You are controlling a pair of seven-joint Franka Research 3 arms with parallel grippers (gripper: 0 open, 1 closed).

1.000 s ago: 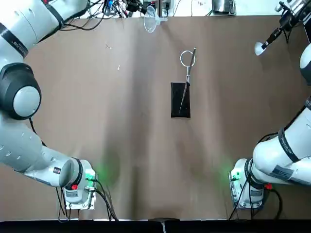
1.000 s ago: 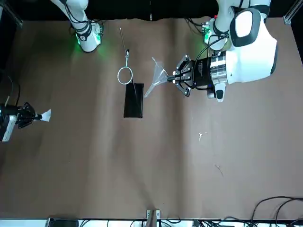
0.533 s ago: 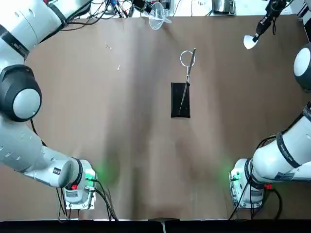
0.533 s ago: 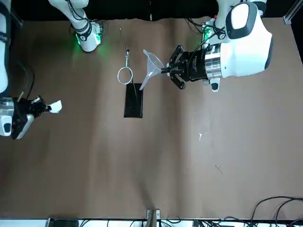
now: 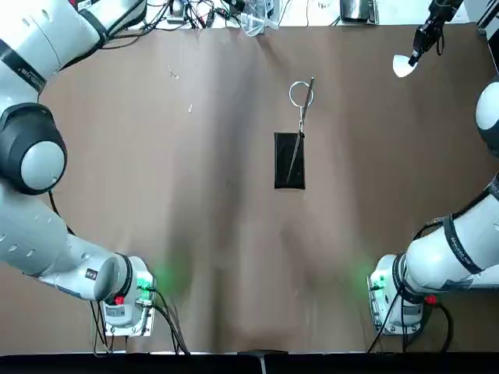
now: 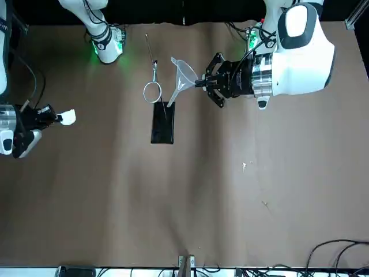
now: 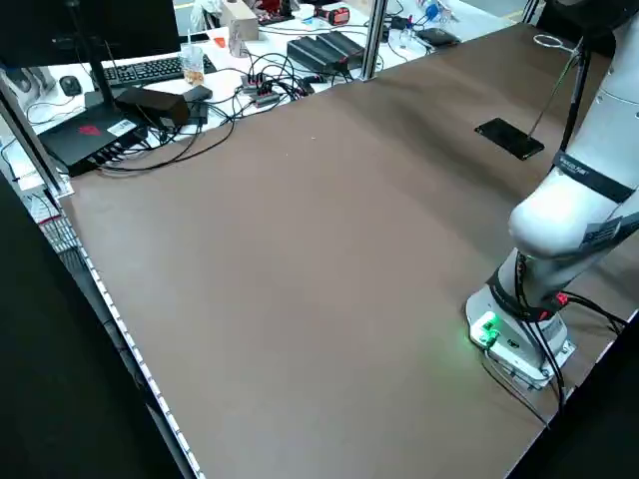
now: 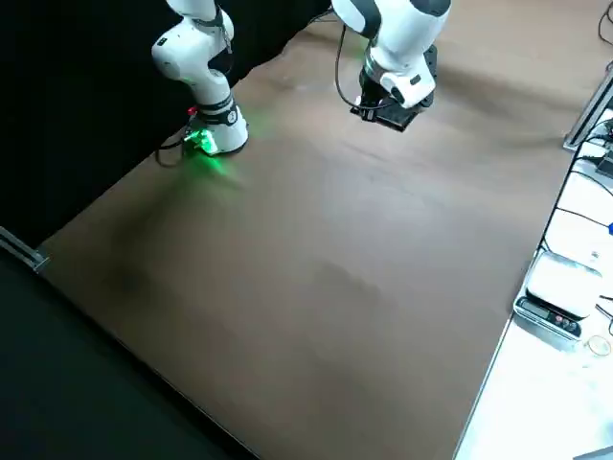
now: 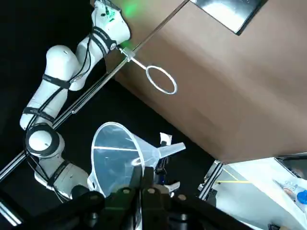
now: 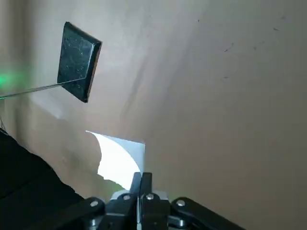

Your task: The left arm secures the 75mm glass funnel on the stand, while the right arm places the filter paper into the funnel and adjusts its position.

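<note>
The stand has a black base (image 5: 289, 160) in mid-table, and its rod leans toward the far edge, ending in a wire ring (image 5: 301, 94). In the front view my left gripper (image 6: 202, 84) is shut on the rim of the glass funnel (image 6: 183, 71). The funnel hangs tilted just beside the ring (image 6: 152, 92), its stem pointing down toward the base (image 6: 162, 122). In the left wrist view the funnel (image 9: 117, 153) faces the ring (image 9: 161, 79). My right gripper (image 5: 417, 50) hovers over the far right corner, shut on the white filter paper (image 5: 403, 67), well away from the stand.
Cables and lab gear (image 5: 195, 12) crowd the strip beyond the table's far edge. Small flecks (image 5: 173, 74) lie on the brown table at the far left. The arm bases with green lights (image 5: 129, 292) (image 5: 390, 290) sit at the near corners.
The left gripper carried the funnel closer to the stand's ring. The right gripper brought the filter paper in from the table's right edge and then nearly stopped.
</note>
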